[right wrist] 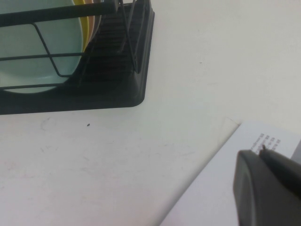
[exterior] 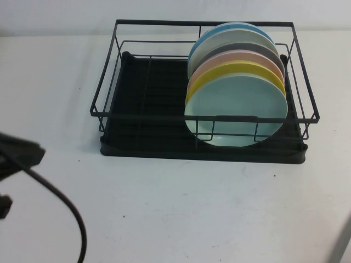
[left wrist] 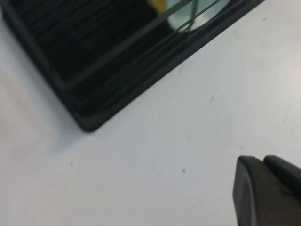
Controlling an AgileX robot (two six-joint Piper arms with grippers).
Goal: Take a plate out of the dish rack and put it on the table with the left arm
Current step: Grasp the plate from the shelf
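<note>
The plate (exterior: 236,109) is standing nearest in the dish rack (exterior: 137,118) (right side). My left fingers (left wrist: 268,193) are hovering over the near-left tabletop (exterior: 181,208), my right fingers (right wrist: 265,188) near-right; both pairs are shut.

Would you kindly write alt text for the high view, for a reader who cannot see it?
A black wire dish rack on a white table holds upright plates at its right end, a pale mint-green plate nearest the camera. Part of the left arm with its cable shows at the left edge; the left gripper is partly visible, the right is not.
</note>
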